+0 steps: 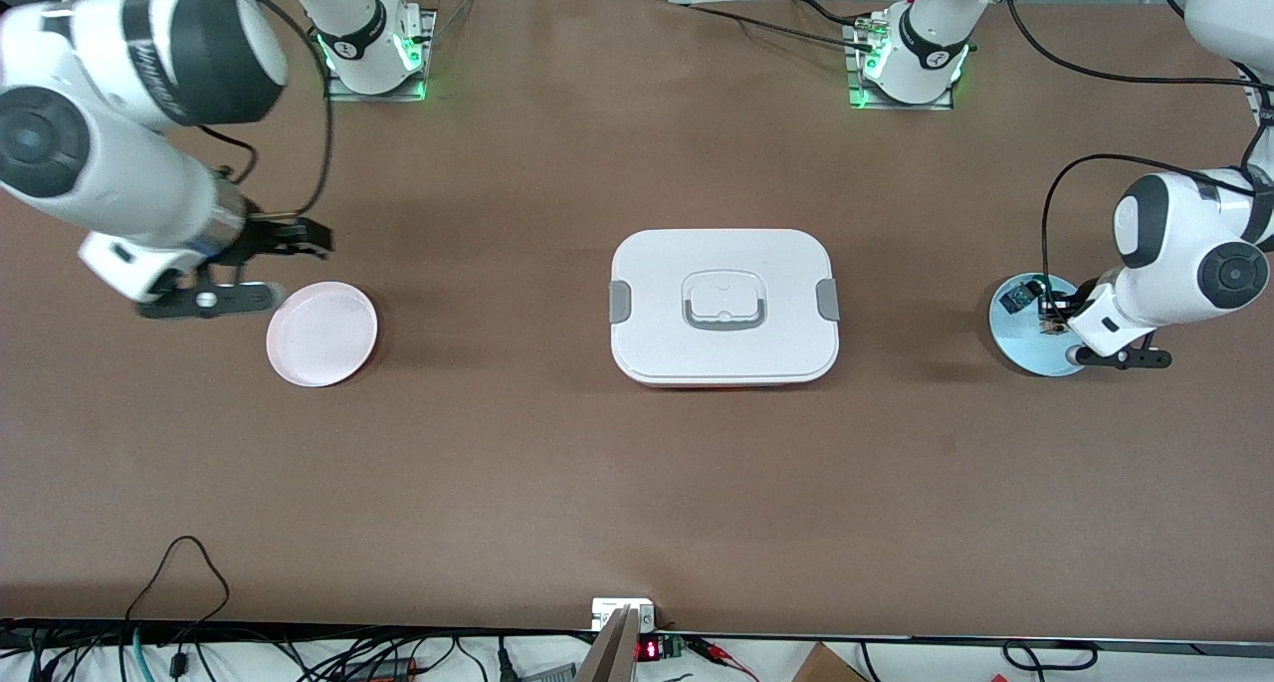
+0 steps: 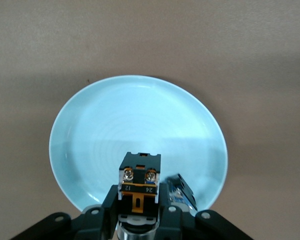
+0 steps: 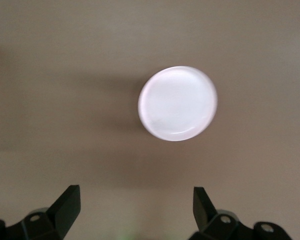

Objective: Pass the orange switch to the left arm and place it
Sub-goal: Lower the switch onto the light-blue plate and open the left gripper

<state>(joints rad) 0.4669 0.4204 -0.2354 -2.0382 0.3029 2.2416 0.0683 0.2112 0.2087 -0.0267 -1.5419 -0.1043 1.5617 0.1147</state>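
My left gripper [image 2: 139, 201] is shut on the orange switch [image 2: 140, 172], a black part with orange markings and two screws, low over the light blue plate [image 2: 135, 125]. In the front view this gripper [image 1: 1052, 316] is over that plate [image 1: 1030, 358] at the left arm's end of the table. My right gripper [image 1: 302, 236] is open and empty, up over the table beside the pink plate [image 1: 321, 334]. Its wrist view shows the open fingers [image 3: 67, 202] and the pink plate [image 3: 177, 103] below. The white box [image 1: 724, 306] stands mid-table between the two plates.
A small dark blue component [image 2: 182, 192] lies on the blue plate beside the switch, and it also shows in the front view [image 1: 1015, 299]. Cables and a small device [image 1: 623, 614] lie along the table edge nearest the front camera.
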